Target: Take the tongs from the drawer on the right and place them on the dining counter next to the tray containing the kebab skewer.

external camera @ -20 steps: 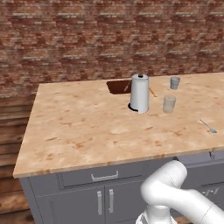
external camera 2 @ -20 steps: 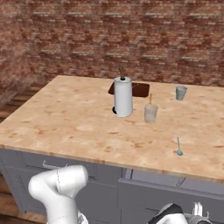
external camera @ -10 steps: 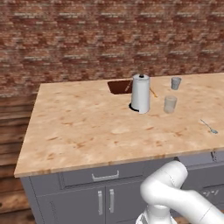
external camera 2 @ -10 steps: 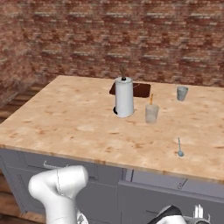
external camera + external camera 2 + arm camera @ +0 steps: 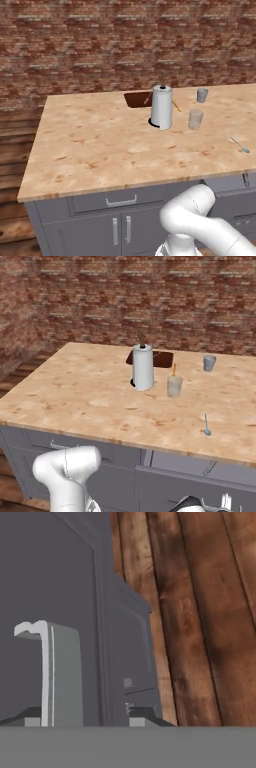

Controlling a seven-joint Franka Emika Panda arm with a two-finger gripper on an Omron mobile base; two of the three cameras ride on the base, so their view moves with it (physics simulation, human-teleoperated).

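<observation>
Grey cabinet panels face the gripper down low at the island's base. In the hand view its two tips stand apart with nothing pinched between them, so I'd call the jaws open and empty. Just ahead of the left tip is a silver bar handle on a grey block, with flat cabinet front ahead of the right tip and wooden floor out past that.

From the right base view, the drawer looks pulled out a little below the counter edge, close beside the hand. I can't make out the tongs. If they lie in the drawer, they should be just inside it and very near the jaws. Which way their long axis runs I cannot tell, and the grasp turns on that.

Everything else sits high above the jaws and well beyond them, on the peach stone top. From left to right there is the dark tray, the paper-towel roll standing in front of its right end, and an orange stick just right of the roll. The skewer rests in the tray, just left of the roll. Then come a glass, a small cup and a spoon. To my eye, the bare stone left of the tray is the easiest place to set the tongs down.
</observation>
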